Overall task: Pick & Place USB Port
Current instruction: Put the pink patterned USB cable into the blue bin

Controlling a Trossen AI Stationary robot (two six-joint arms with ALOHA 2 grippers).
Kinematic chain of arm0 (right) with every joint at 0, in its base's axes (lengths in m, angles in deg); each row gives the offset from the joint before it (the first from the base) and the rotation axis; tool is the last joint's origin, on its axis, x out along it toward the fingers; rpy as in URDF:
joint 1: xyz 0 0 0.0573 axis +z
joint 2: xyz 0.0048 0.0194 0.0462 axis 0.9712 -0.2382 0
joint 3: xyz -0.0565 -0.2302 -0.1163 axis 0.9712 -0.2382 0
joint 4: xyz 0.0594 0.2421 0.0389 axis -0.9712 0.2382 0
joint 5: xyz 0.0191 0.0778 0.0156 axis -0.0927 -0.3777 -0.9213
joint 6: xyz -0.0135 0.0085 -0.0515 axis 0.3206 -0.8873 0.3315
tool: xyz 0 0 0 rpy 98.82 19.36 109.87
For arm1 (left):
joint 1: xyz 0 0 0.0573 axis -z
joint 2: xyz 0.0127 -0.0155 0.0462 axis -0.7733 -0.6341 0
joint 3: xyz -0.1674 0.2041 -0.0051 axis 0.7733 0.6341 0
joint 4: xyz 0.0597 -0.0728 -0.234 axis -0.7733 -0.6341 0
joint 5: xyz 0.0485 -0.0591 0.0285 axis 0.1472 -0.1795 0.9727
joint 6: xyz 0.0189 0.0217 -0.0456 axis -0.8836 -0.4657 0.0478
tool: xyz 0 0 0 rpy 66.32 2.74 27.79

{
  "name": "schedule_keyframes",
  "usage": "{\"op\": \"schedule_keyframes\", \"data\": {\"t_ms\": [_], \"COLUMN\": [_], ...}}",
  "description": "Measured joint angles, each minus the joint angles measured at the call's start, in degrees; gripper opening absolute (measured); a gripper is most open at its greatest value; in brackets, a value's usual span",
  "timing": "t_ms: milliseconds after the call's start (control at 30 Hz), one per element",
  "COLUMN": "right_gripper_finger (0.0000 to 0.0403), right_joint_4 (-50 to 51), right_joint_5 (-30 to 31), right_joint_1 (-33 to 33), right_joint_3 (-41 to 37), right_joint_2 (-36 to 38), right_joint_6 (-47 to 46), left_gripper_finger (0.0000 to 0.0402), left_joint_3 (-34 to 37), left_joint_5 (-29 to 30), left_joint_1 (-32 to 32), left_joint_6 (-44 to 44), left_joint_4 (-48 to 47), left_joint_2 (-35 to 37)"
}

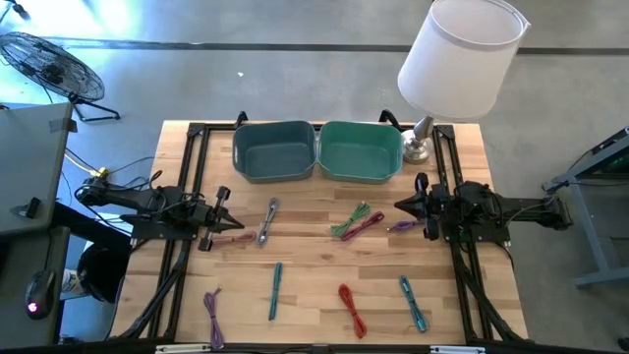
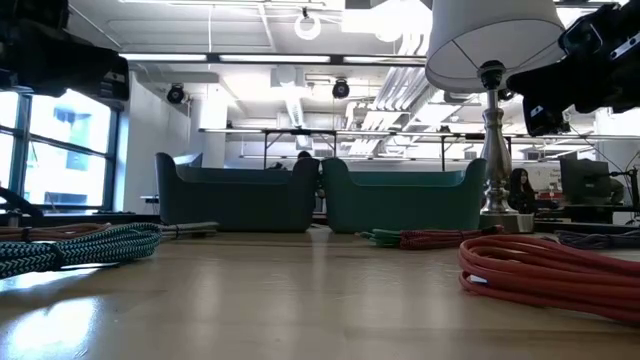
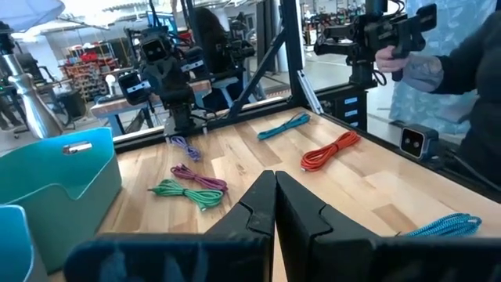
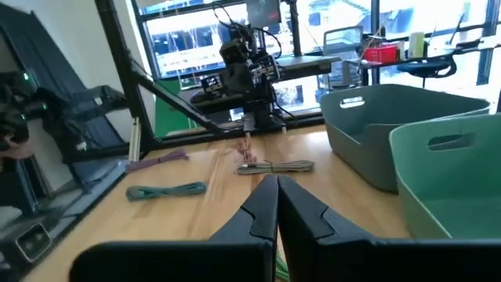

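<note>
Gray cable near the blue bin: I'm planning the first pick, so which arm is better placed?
Left. Its hand sits beside the gray cable; the right hand waits across the table.

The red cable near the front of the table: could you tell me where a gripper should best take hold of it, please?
Probably at the middle of the red cable, where the bundled strands lie tight together. It lies flat and runs diagonally, so come straight down from above with the fingers across its narrow width. The right gripper, shut at the table's right side, looks closest; the left gripper waits opposite.

Overhead looks straight down; low sits at tabletop level; each wrist camera faces across the table [image 1: 314,285] toward the other arm.
</note>
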Motion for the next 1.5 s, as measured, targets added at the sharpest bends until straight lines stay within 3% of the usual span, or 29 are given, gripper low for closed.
{"op": "schedule_keyframes", "data": {"t_ms": [200, 433, 567, 767, 900, 1033, 1100, 1300, 1500], "right_gripper_finger": [0.0000, 0.0000, 0.0000, 0.0000, 0.0016, 0.0067, 0.0097, 0.0164, 0.0178], "right_joint_4": [-2.3, 1.6, 2.6, 1.1, 11.1, 24.7, 30.1, 47.0, 66.1], "right_joint_5": [-0.1, -1.3, -1.3, 1.5, 12.8, 26.0, 29.4, 33.3, 33.4], "right_joint_1": [0.0, 0.0, 0.1, 5.7, 11.5, 17.0, 19.3, 23.9, 24.5], "right_joint_3": [0.2, 8.6, 15.1, 25.9, 37.8, 52.0, 58.2, 74.0, 85.2], "right_joint_2": [-0.1, -1.6, -7.6, -24.6, -36.8, -48.7, -54.1, -68.5, -80.1], "right_joint_6": [4.4, 15.0, 17.2, 16.0, 21.7, 20.6, 20.4, 19.1, 12.1], "left_gripper_finger": [0.0002, 0.0002, 0.0002, 0.0004, 0.0012, 0.0040, 0.0059, 0.0115, 0.0140], "left_joint_3": [0.0, -0.5, -1.0, -1.2, -1.2, -1.3, -1.3, -1.4, -1.4], "left_joint_5": [8.3, 9.8, 9.7, 11.1, 11.3, 10.2, 10.2, 8.3, 4.8], "left_joint_1": [0.0, 0.0, 0.0, 0.0, 0.0, 0.0, 0.0, 0.0, 0.0], "left_joint_6": [-9.6, -11.9, -12.8, -12.8, -12.8, -12.8, -12.7, -12.6, -12.6], "left_joint_4": [0.6, 1.9, 1.2, 1.6, 2.3, 3.2, 3.5, 3.4, 3.4], "left_joint_2": [-0.1, 0.0, -0.1, -0.1, -0.1, -0.1, -0.1, -0.1, -0.1]}}
